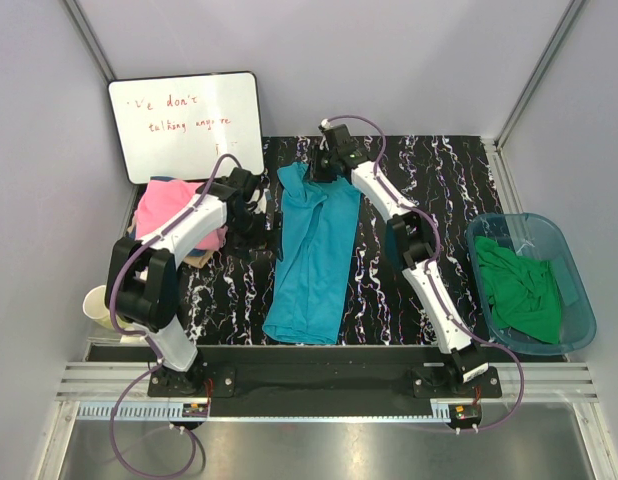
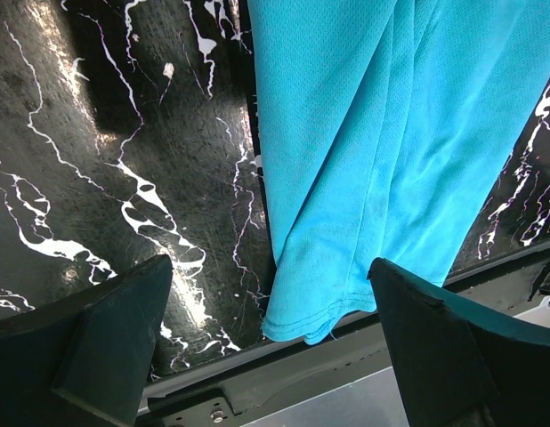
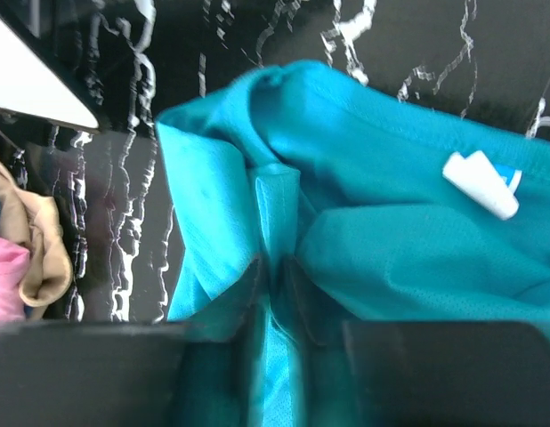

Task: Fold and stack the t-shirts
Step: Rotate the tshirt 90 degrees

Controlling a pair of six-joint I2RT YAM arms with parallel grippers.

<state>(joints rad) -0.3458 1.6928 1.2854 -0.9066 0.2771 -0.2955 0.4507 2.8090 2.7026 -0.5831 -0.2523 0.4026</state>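
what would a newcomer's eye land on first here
A long teal-blue cloth t-shirt runs down the middle of the black marbled table, the right claw shut on a fold at its far end. A crumpled green t-shirt fills the translucent blue plastic tub at right.

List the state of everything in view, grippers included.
teal t-shirt, lying in a long narrow strip on the table, far end pinched.
pink t-shirt, bunched in the pile at left.
tan t-shirt, bunched in the same pile.
green t-shirt, crumpled inside the tub.
left gripper, open, empty.
right gripper, shut on the teal t-shirt.
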